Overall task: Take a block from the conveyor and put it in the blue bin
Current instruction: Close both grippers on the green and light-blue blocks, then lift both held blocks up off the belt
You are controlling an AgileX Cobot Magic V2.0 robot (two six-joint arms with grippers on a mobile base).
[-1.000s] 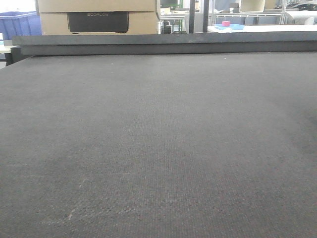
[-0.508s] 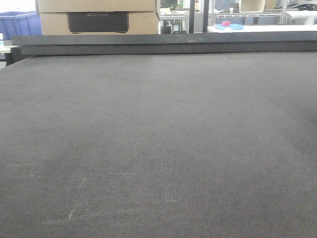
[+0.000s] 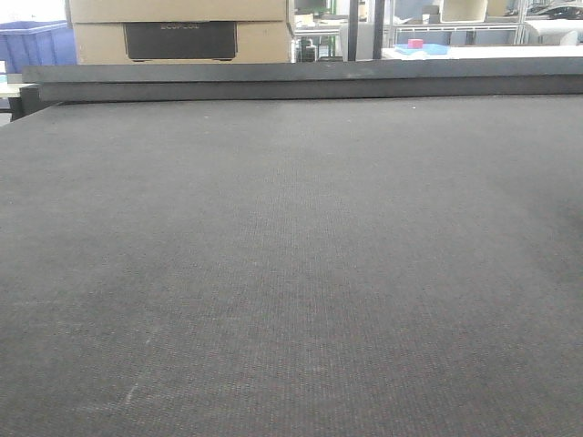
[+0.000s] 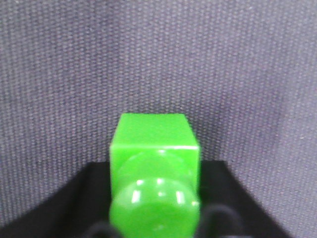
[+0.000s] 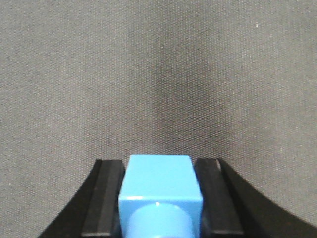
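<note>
The right gripper (image 5: 161, 203) pinches a blue block (image 5: 159, 178) between its black fingers (image 5: 106, 198), above the conveyor (image 3: 291, 273). A green block (image 4: 153, 136) sits at the mouth of the left gripper (image 4: 157, 220); its fingers are too blurred to tell the grip. In the front view the belt runs to a dark rail (image 3: 301, 82). Beyond it stand cardboard boxes (image 3: 182, 11) and, far left, a blue bin (image 3: 32, 44).
</note>
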